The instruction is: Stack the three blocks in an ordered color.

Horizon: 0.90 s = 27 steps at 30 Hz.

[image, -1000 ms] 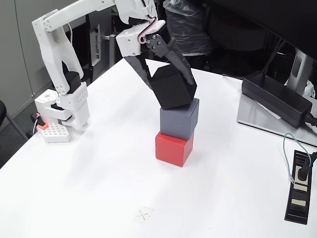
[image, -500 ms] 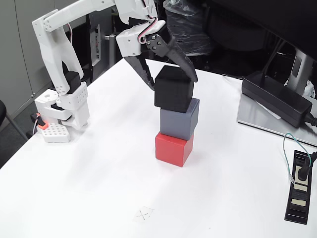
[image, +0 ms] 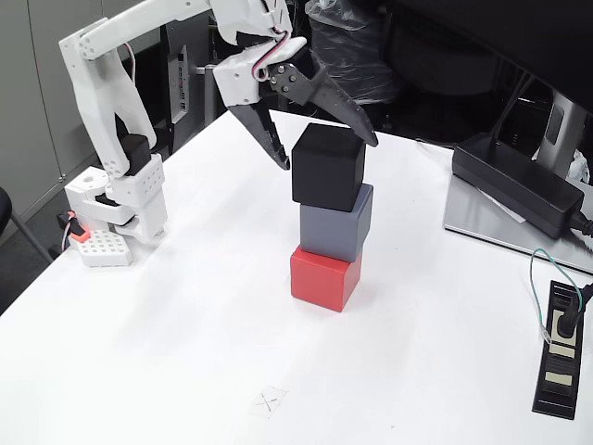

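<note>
three cubes stand in one column near the middle of the white bench (image: 185, 352): the red block (image: 324, 276) sits on the bench surface, the blue-grey block (image: 335, 222) rests on top of it, and the black block (image: 327, 167) rests on top of that. each upper cube is turned slightly against the one below, so the edges do not line up exactly, yet the stack stands upright

the white arm (image: 102, 83) rises from its base at the left edge of the bench and reaches over to the stack. its gripper (image: 327, 153) hangs at the top of the black block with the jaws spread wide apart, released: one dark finger (image: 269, 144) points down just beside the block's left upper edge, the other reaches across above its far right corner. whether either fingertip touches the block cannot be told from this angle

at the right, a long black power brick (image: 514, 190) lies on a grey tray-like plate, well apart from the stack, and a small black strip with a green wire (image: 559, 348) lies near the right edge. a faint x mark (image: 269, 401) shows on the bench nearer the camera
</note>
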Each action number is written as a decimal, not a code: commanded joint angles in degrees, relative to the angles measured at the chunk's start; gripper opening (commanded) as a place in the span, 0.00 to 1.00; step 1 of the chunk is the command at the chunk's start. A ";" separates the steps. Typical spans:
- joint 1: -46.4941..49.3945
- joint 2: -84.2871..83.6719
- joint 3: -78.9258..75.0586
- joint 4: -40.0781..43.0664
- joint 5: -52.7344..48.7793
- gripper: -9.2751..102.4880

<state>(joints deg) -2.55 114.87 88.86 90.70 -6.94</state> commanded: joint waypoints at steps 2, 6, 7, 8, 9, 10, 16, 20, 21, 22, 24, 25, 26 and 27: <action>2.90 8.79 -0.70 0.00 -0.35 0.44; 4.22 19.42 -0.09 0.00 -0.44 0.44; 4.31 21.88 -0.09 0.00 -0.44 0.44; 4.31 24.26 0.00 0.00 -0.44 0.44; 4.31 26.46 0.00 0.00 -0.44 0.44; 4.31 28.56 0.00 0.00 -0.44 0.44; 4.39 36.56 0.00 0.00 -0.44 0.32; 4.39 37.79 0.00 0.00 -0.35 0.17; 4.39 37.79 0.00 -0.09 -0.35 0.14; 4.39 38.14 0.00 -0.09 -0.35 0.11; 4.39 38.94 0.00 -0.09 -0.35 0.06; 4.39 39.81 0.00 -0.09 -0.35 0.06; 4.39 40.78 0.00 -0.18 -0.35 0.07; 4.31 42.01 0.00 -0.18 -0.35 0.07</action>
<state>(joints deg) 1.93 155.39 89.03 90.79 -6.94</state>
